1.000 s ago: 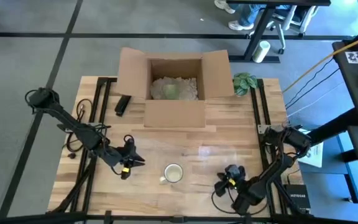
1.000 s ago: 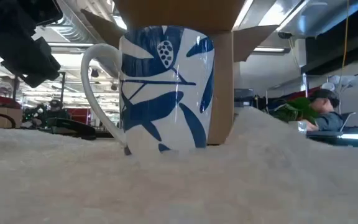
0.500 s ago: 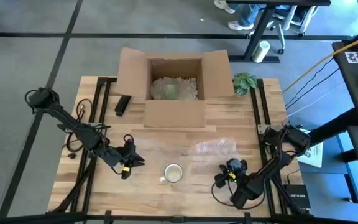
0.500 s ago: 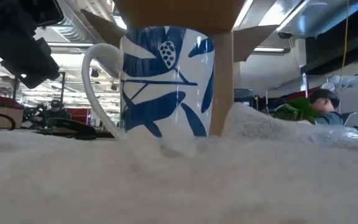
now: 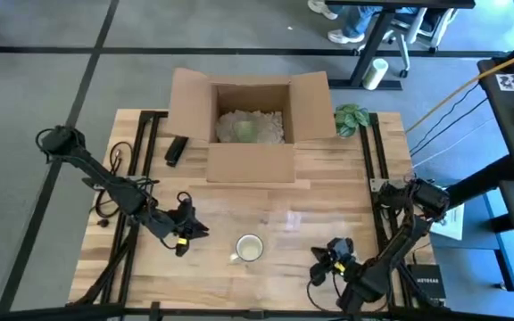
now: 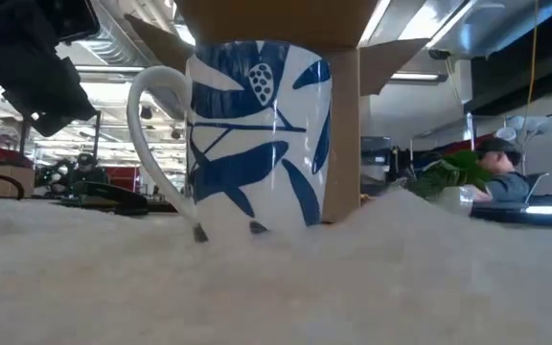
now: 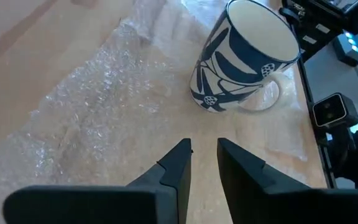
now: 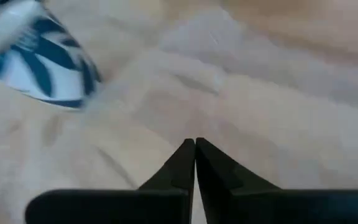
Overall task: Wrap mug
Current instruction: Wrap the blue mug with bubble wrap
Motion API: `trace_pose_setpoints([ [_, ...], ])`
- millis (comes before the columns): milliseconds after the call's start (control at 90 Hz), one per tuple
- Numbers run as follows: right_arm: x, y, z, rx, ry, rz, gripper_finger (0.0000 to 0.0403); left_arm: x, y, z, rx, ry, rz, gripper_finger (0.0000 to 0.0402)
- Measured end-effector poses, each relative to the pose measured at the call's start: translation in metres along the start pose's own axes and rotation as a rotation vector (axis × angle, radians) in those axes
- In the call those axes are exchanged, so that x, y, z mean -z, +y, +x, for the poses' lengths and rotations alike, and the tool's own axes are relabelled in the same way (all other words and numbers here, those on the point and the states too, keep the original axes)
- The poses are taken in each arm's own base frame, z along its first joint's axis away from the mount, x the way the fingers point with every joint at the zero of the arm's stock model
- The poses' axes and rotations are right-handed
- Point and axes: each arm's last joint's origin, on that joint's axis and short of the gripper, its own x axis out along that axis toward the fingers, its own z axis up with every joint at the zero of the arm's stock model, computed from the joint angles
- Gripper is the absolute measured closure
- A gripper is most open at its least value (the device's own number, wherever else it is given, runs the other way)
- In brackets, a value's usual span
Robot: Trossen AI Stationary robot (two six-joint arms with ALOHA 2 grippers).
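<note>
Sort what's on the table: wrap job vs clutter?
Job: mug; bubble wrap under it; left gripper beside the mug; right gripper on the wrap's other side.
Lying about: cardboard box, black block, green leaves.

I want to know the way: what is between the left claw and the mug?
Only crinkly bubble wrap on the table, seen in the left wrist view, between left claw and mug.
</note>
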Motion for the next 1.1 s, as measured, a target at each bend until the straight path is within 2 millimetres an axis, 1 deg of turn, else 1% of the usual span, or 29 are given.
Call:
trace_pose_setpoints([
  [56,-0.006,0.002,-0.008,0.042,0.002,-0.031,0.0403,0.000,0.000,0.000,0.000,0.000,0.000,0.0341],
  [133,-0.016,0.001,-0.017,0.152,0.032,-0.041,0.0403,0.000,0.000,0.000,0.000,0.000,0.000,0.0341],
  [189,-0.021,-0.002,-0.020,0.242,0.059,-0.057,0.0403,0.000,0.000,0.000,0.000,0.000,0.001,0.0341],
  [244,-0.024,-0.002,-0.021,0.284,0.075,-0.066,0.0403,0.000,0.000,0.000,0.000,0.000,0.001,0.0341],
  [422,-0.029,-0.001,-0.025,0.268,0.116,-0.036,0.0403,0.001,-0.001,-0.001,0.004,0.003,0.024,0.0341],
  [478,-0.027,-0.003,-0.029,0.262,0.139,-0.034,0.0403,0.001,-0.001,-0.001,0.006,0.003,0.034,0.0341],
  [544,-0.024,-0.009,-0.034,0.207,0.154,-0.019,0.0403,0.002,-0.002,-0.001,0.009,0.007,0.038,0.0341],
  [622,-0.016,-0.018,-0.035,0.120,0.163,0.008,0.0403,0.003,-0.003,-0.002,0.014,0.010,0.042,0.0341],
  [678,-0.008,-0.027,-0.033,0.049,0.150,0.025,0.0403,0.004,-0.004,-0.002,0.019,0.012,0.044,0.0341],
  [756,0.000,-0.037,-0.025,-0.059,0.107,0.066,0.0403,0.005,-0.005,-0.003,0.025,0.016,0.044,0.0341],
  [856,0.005,-0.054,-0.008,-0.151,0.033,0.083,0.0403,0.006,-0.006,-0.003,0.030,0.018,0.037,0.0341],
  [933,0.003,-0.069,0.004,-0.224,-0.033,0.108,0.0403,0.006,-0.006,-0.003,0.028,0.017,0.023,0.0341],
  [989,0.000,-0.084,0.012,-0.283,-0.079,0.133,0.0403,0.005,-0.005,-0.003,0.027,0.016,0.020,0.0341],
  [1100,-0.016,-0.116,0.022,-0.338,-0.146,0.149,0.0403,0.004,-0.004,-0.002,0.021,0.008,0.005,0.0341],
])
